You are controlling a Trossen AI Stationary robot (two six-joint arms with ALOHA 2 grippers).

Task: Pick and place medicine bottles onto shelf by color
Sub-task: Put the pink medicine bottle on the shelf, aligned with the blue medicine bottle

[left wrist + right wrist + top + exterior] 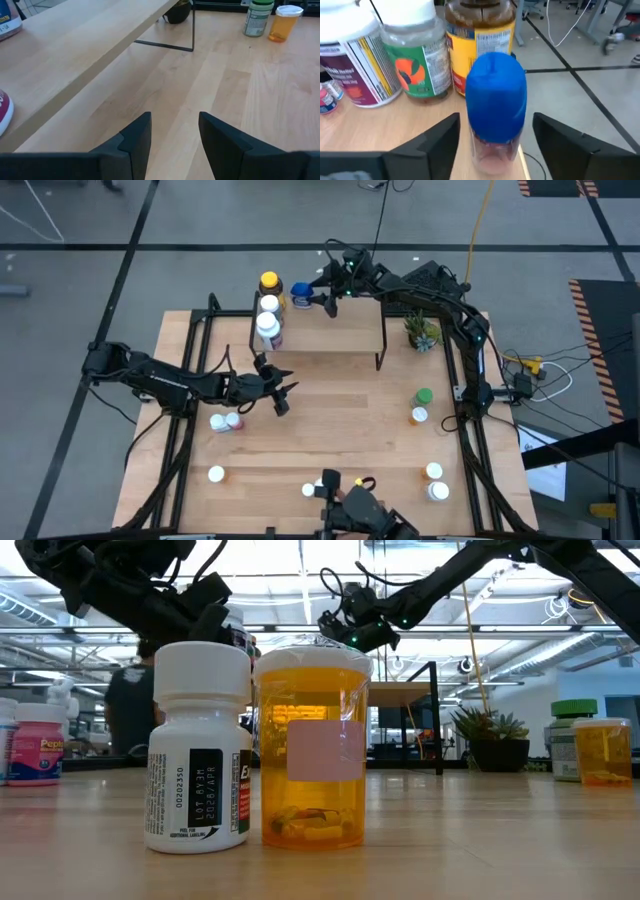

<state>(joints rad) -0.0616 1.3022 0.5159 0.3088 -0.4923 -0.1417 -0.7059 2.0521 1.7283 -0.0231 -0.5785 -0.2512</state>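
**Blue-capped bottle at the shelf's back edge**

Your right gripper (495,135) has its fingers spread either side of the blue-capped bottle (495,100), not pressing on it; it looks set down or about to be. The bottle stands upright on the shelf (340,330) near its rear edge, apart from three bottles lined up at the shelf's left end, probably to start a blue group. It has a clear body under a rounded blue cap. Your left gripper (172,137) hovers open and empty over the table (340,430), before the shelf.
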